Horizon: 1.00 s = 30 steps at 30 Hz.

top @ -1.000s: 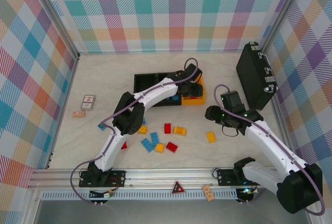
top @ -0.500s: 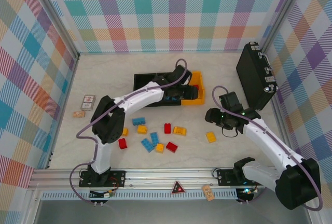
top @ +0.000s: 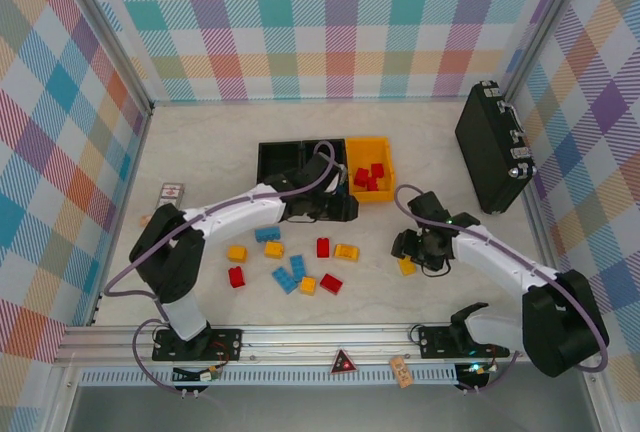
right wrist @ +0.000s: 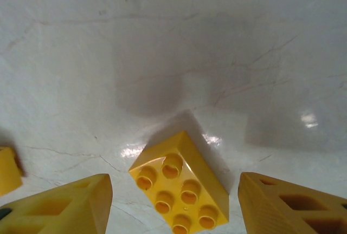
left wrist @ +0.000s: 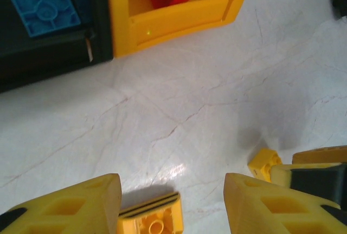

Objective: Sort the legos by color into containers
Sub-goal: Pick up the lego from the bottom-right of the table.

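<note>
The left arm has swung back from the yellow-orange plastic bin (top: 370, 141), and the left gripper (left wrist: 172, 184) now hangs over the pale marbled table (top: 200, 152) just in front of the bins. Its jaws stand partly apart with nothing in them; a small yellow brick (left wrist: 152, 224) lies on the table beneath. That drop looks finished: red plastic bricks (top: 370, 176) sit inside the yellow-orange bin, and a blue brick (left wrist: 40, 4) lies upside down in the black plastic bin (left wrist: 54, 55) touching its left wall. Nearer the arms, the loose studded bricks (top: 290, 274) in red, blue and yellow are scattered on the table, unsorted. To the right, the right gripper (right wrist: 173, 182) has come down from its raised pose and straddles a yellow six-stud brick (right wrist: 181, 190), which rests flat on the table well apart from the bins. Its fingers (right wrist: 59, 207) stand open either side, not touching the brick, so nothing is held. Closing and lifting is likely next; with red and blue placed, yellow probably belongs in the far-left black bin (top: 270, 152)
</note>
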Tool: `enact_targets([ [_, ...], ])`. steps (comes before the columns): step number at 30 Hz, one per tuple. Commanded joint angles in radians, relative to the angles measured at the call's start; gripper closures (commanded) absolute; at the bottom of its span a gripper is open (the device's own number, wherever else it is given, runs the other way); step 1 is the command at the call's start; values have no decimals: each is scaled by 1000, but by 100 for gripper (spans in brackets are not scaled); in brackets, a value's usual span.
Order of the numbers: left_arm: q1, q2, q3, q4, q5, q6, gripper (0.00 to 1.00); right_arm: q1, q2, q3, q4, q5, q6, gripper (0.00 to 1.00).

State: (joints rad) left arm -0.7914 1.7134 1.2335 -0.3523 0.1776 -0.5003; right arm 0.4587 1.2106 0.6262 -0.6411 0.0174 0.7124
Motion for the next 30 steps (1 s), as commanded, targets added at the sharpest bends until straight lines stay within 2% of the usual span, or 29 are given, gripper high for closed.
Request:
enact_targets([
  [1,-8,-57,-50,25,-16,-10,47,51,25,-9,13,-7,48,37],
  [5,-8,-78,-97,30,-38,-24,47,98,68,-5,12,15,68,38],
  [8,-8,-83,-115,33,-45,-30,47,130,105,22,-8,53,75,43],
  [11,-8,-91,-127,34,-50,-37,47,149,146,51,-35,96,75,52],
  [14,-6,-102,-135,31,-59,-42,47,157,174,71,-45,119,74,66],
  [16,-7,-115,-140,25,-67,-43,47,164,169,83,-45,125,69,72],
  [23,36,-192,-203,30,-88,-79,47,170,136,174,-72,138,14,76],
  [30,100,-292,-277,12,-122,-112,47,169,201,323,-63,106,-67,76],
])
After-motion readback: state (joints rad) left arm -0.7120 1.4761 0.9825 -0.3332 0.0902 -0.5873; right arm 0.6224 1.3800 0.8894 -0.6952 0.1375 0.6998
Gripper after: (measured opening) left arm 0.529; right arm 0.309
